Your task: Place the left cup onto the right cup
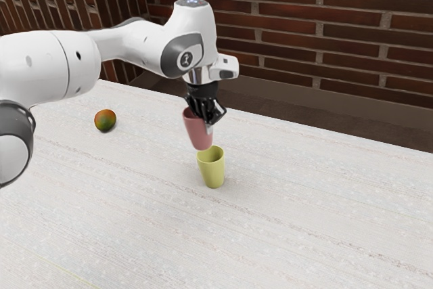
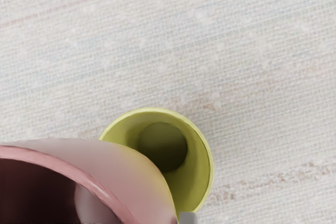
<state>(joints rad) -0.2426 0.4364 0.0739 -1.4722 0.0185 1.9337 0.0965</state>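
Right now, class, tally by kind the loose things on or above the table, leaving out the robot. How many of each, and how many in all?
Cups: 2, the pink cup and the yellow cup
Fruit: 1, the round fruit
Total: 3

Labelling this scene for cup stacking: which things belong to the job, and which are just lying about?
Job: pink cup, held tilted in the end effector; yellow-green cup just below it.
Lying about: orange-green fruit, apart on the table.
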